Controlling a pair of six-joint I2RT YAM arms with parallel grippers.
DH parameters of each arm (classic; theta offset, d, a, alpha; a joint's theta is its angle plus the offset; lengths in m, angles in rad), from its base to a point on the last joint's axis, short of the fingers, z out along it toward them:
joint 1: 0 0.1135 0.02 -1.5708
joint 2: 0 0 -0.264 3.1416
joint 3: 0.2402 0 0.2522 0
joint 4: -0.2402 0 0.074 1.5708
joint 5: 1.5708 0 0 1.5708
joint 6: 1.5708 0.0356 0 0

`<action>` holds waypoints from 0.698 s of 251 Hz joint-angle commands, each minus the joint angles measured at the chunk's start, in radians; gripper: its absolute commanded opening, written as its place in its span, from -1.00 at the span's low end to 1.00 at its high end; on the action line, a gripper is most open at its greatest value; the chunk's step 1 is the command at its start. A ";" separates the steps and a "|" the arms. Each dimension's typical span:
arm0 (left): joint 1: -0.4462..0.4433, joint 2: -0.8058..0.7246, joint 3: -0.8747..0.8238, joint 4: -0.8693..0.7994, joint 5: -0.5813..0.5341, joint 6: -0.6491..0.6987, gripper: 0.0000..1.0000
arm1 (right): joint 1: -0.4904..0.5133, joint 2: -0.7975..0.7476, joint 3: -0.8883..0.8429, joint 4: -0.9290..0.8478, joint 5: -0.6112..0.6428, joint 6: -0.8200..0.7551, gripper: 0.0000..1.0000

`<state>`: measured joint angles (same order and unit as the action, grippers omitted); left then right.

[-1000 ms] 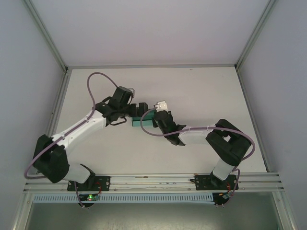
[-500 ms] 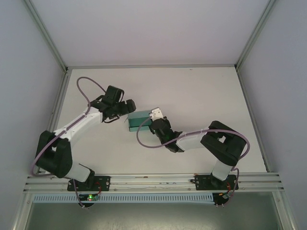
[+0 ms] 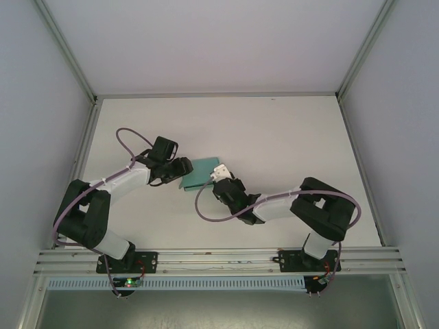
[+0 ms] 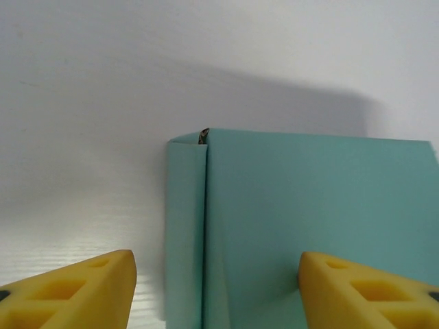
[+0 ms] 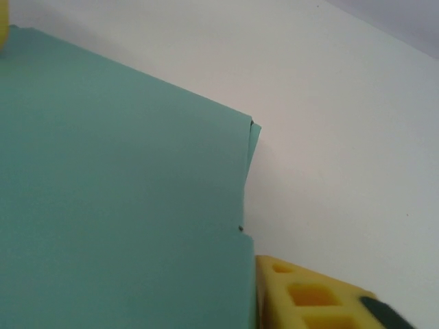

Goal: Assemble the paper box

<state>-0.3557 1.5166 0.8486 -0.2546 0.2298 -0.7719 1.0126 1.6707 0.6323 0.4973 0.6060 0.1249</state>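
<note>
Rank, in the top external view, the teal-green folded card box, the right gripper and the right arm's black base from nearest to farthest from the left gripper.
1. The teal-green folded card box, directly at the fingertips of the left gripper, on its right.
2. The right gripper, at the box's opposite side.
3. The right arm's black base, bottom right of the view.

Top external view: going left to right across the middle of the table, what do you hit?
left gripper → paper box → right gripper
</note>
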 commanded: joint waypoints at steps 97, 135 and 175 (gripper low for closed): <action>0.069 0.091 -0.084 0.211 0.063 0.057 0.13 | -0.070 -0.332 -0.097 -0.292 -0.210 0.065 0.70; 0.092 0.127 -0.099 0.272 0.120 0.085 -0.05 | -0.158 -0.369 -0.070 -0.310 -0.319 0.083 0.96; 0.105 0.125 -0.165 0.417 0.211 0.094 -0.15 | -0.305 -0.416 -0.049 -0.285 -0.498 0.168 0.98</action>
<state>-0.2684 1.6154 0.7517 0.0746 0.3798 -0.7124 0.8040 1.2976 0.5449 0.2092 0.2871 0.2111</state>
